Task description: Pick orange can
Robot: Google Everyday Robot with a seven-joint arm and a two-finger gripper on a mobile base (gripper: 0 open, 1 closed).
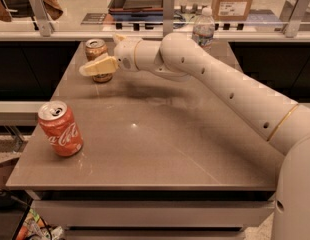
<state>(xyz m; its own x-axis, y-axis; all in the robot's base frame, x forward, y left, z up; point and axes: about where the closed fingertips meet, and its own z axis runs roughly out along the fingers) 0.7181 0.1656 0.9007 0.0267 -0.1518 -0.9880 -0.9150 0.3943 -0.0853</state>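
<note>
Orange can [95, 47]: slim, tan-orange, silver top, upright near far-left corner of bench [160, 144]. Pincer [100, 54] spread apart at it, one finger crossing its lower front.

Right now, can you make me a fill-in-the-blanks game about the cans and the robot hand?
1. The gripper is right at the orange can, by the table's far ___ corner.
2. There are ___ cans on the table.
3. The Coca-Cola can, standing alone near the front edge, is coloured ___.

Missing words: left; two; red.
</note>
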